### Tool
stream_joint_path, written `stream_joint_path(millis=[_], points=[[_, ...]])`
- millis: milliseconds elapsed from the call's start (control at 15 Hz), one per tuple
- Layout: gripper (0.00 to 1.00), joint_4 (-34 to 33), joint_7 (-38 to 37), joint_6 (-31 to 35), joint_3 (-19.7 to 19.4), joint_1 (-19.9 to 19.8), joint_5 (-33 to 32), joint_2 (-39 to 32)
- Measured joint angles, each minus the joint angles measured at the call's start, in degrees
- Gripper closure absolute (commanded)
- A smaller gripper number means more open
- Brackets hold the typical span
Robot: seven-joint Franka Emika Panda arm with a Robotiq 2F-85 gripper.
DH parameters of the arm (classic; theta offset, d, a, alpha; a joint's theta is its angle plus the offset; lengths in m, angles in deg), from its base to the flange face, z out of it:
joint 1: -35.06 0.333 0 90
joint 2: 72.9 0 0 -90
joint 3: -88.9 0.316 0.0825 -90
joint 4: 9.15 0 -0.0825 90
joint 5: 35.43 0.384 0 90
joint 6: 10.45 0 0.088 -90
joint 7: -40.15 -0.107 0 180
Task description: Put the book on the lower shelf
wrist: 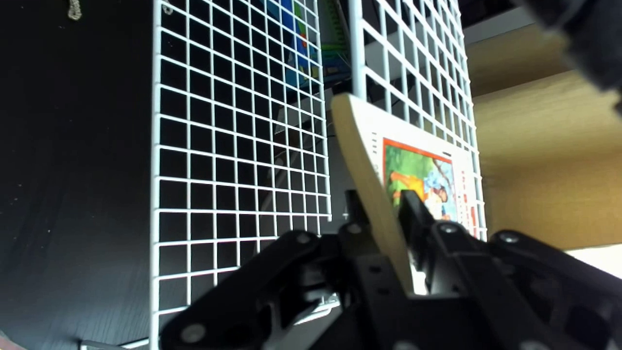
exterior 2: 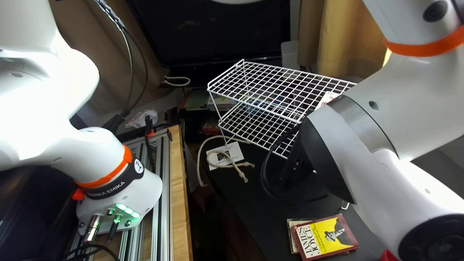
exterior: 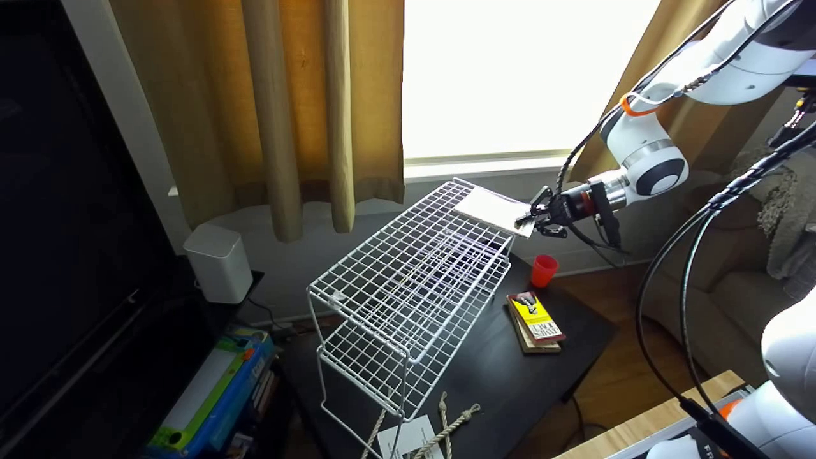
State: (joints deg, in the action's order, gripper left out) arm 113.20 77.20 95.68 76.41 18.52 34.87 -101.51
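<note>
The book is a thin white booklet with a colour picture on its cover. It is over the end of the rack's top grid; I cannot tell if it touches the wires. In the wrist view the book has its pale edge between the fingers of my gripper, which is shut on it. My gripper is at the book's outer end. A small part of the book shows beside the arm, which hides the gripper there. The lower shelf is the wire tier below; it also shows in the wrist view.
The rack's top grid is above the lower shelf. A red cup and a stack of books with a yellow cover stand on the black table. Rope and a card lie by the rack's near end. Curtains and a window are behind.
</note>
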Motion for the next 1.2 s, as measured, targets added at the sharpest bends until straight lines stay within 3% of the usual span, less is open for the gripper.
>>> stream_joint_path(millis=[67,200,267,333,600,933,1200], points=[[0.76,0.00,-0.62,-0.05,-0.11,0.00,-0.18,0.09],[0.58,0.01,-2.11,-0.50,-0.45,0.00,-0.81,0.62],[0.59,0.01,-2.96,-0.55,-0.58,0.00,-1.18,0.91],[0.87,0.04,-4.10,-0.55,-0.67,0.00,-1.66,1.11],[1.00,0.04,-6.73,-0.60,-1.30,-0.05,-4.18,1.22],[0.97,-0.05,-4.52,-4.77,-1.44,-1.62,-6.39,2.15],[0.97,0.35,3.21,-8.11,-2.15,-3.71,-10.30,2.15]])
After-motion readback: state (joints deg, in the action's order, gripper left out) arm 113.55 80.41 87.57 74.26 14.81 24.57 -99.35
